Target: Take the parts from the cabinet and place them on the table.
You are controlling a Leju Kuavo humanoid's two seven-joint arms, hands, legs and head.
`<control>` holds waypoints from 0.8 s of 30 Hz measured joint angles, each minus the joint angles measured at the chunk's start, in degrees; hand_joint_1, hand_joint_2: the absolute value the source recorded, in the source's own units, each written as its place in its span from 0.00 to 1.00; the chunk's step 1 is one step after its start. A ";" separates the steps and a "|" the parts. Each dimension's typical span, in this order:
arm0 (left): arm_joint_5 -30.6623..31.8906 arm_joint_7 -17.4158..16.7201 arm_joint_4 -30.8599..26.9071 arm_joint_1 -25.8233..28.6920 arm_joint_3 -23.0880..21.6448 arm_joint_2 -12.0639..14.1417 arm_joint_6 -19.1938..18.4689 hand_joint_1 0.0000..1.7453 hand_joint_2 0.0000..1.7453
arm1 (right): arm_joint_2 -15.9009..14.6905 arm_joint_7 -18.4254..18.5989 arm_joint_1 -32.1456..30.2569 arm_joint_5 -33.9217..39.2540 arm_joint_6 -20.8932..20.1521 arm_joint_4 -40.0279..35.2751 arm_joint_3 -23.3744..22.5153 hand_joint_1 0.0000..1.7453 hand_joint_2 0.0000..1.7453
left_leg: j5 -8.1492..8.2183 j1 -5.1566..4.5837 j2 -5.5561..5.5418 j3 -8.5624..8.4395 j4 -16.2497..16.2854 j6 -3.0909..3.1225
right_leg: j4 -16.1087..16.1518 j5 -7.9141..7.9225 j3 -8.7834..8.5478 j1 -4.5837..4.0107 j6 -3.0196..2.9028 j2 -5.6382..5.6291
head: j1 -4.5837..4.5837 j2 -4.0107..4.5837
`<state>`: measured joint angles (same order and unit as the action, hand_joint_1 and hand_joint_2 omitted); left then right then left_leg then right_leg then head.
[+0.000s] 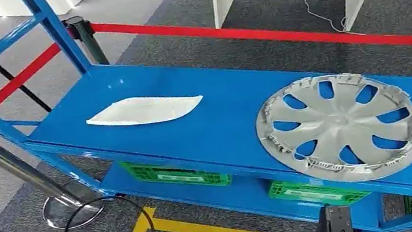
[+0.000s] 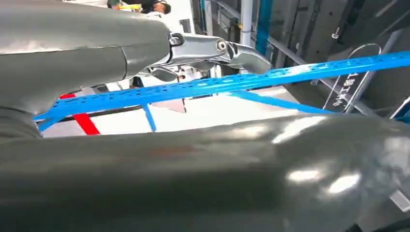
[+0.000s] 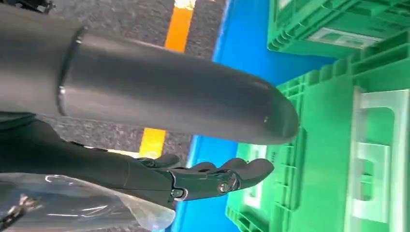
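A round silver plastic hubcap (image 1: 341, 126) lies on the blue metal shelf (image 1: 222, 119), at 3 o'clock from a flat white part (image 1: 144, 110). The right robot hand (image 3: 212, 176) hangs with fingers apart, holding nothing, beside green plastic crates (image 3: 333, 145). Whether the left robot hand (image 2: 212, 50) is open or closed, I cannot tell.

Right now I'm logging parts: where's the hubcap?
In the head view the hubcap lies flat on the blue shelf, right side, apart from the white part further left.

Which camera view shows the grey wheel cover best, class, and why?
The head view: the wheel cover lies whole on the blue shelf, every spoke opening visible. The left wrist view gives blue shelf rails instead; the right wrist view gives green crates, not the cover.
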<state>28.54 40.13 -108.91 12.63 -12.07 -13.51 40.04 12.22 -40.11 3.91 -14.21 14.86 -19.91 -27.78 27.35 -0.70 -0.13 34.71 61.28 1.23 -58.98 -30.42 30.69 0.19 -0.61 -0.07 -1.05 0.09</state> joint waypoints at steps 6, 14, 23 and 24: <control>-0.13 0.02 -0.02 -0.26 -0.24 -0.18 0.00 0.00 0.00 | -0.04 -0.07 0.41 -0.59 0.02 0.28 -0.02 0.00 0.00 | -1.11 0.47 0.03 -1.55 -3.84 0.78 | -1.64 -2.29 1.21 -0.07 1.61 0.09 | 0.06 0.00; -0.24 0.02 0.00 -0.31 -0.44 -0.18 0.00 0.00 0.00 | -0.35 0.00 0.63 -0.87 0.17 0.66 -0.07 0.00 0.00 | 0.23 1.14 -0.24 -1.97 -2.77 -0.06 | -1.93 2.20 3.40 1.18 3.55 0.16 | -0.09 0.00; 1.07 -0.20 0.81 -0.39 -1.20 0.00 0.00 0.00 0.00 | -0.39 0.00 0.84 -0.66 -0.42 1.11 -0.46 0.00 0.00 | 6.35 1.00 -0.19 2.41 7.90 -1.98 | -0.59 0.96 1.90 1.00 1.03 -0.25 | 0.26 0.00; 2.35 -1.02 1.82 -0.43 -1.22 0.09 -0.06 0.00 0.00 | -0.39 0.00 0.76 -0.57 -0.44 1.11 -0.61 0.00 0.00 | 8.12 0.99 -0.18 4.63 12.55 -2.03 | -0.60 0.90 1.87 0.93 0.93 -0.15 | 0.26 0.00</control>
<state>30.89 39.11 -107.10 12.19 -13.29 -13.42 39.98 11.82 -40.11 4.68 -14.78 14.43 -18.80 -28.39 35.48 0.29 -0.31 39.34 73.84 -0.80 -59.59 -29.52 32.56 1.12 0.32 -0.22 -0.79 0.09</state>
